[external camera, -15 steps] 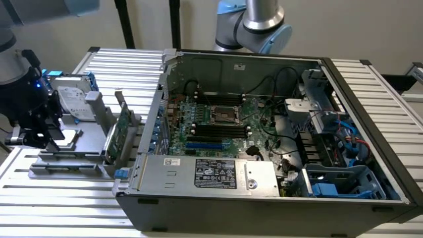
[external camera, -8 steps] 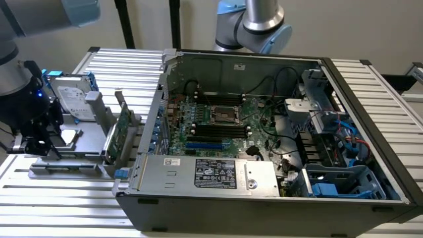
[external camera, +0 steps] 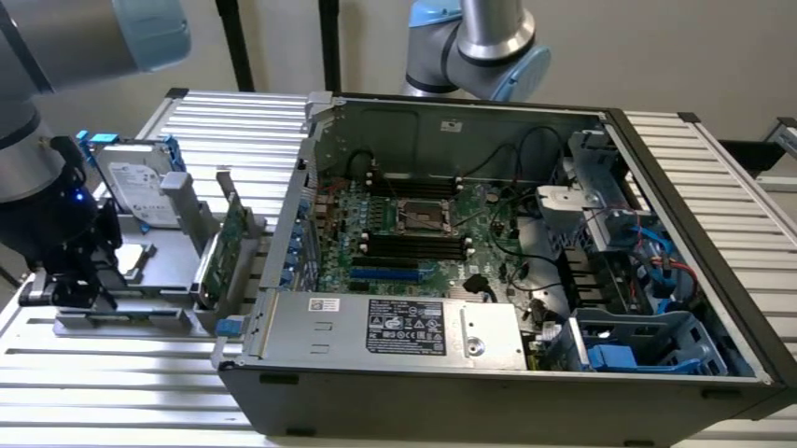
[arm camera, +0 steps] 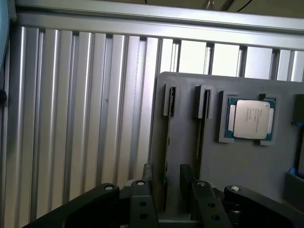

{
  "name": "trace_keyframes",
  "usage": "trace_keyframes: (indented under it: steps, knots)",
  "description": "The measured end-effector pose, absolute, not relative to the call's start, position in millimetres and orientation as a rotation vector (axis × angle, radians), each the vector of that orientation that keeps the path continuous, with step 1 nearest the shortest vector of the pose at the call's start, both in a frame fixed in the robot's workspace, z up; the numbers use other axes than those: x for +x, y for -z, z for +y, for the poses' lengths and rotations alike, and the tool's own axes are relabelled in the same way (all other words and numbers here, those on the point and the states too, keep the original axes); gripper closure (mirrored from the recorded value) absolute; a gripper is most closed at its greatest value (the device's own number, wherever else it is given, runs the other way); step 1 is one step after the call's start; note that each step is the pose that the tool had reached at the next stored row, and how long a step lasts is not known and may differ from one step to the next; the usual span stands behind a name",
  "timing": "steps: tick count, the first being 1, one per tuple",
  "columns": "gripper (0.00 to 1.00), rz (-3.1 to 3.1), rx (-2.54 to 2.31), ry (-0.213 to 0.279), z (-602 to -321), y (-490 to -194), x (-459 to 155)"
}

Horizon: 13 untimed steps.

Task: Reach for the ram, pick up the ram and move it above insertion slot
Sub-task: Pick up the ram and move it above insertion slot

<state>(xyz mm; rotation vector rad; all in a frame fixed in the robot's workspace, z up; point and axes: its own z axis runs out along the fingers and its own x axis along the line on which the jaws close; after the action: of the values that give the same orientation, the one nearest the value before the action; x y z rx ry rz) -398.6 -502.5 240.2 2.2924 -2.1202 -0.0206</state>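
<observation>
The ram [arm camera: 167, 137] stands on edge in a groove of the grey holder [arm camera: 247, 180], seen as a thin dark-green strip. My gripper [arm camera: 167, 175] is open, with one black fingertip on each side of the ram's near end, and I see no contact. A second groove [arm camera: 204, 118] lies beside it. In the exterior view the gripper [external camera: 65, 285] hangs over the holder [external camera: 137, 294] at the exterior view's left. The insertion slots [external camera: 412, 245] are long black rows on the motherboard inside the open computer case.
A processor chip [arm camera: 250, 118] sits in a pocket of the holder. A silver hard drive [external camera: 134, 187] and a green expansion card [external camera: 224, 247] stand upright in the holder. The case wall [external camera: 293, 224] rises between holder and motherboard. Ribbed aluminium table [arm camera: 71, 118] surrounds everything.
</observation>
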Motion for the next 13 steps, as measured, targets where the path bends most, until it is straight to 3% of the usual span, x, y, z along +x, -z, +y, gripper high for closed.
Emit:
trace_keyframes:
  steps: [13]
  knots:
    - [0.64, -2.120, 2.293, 0.021, -502.6, -216.4, -398.5]
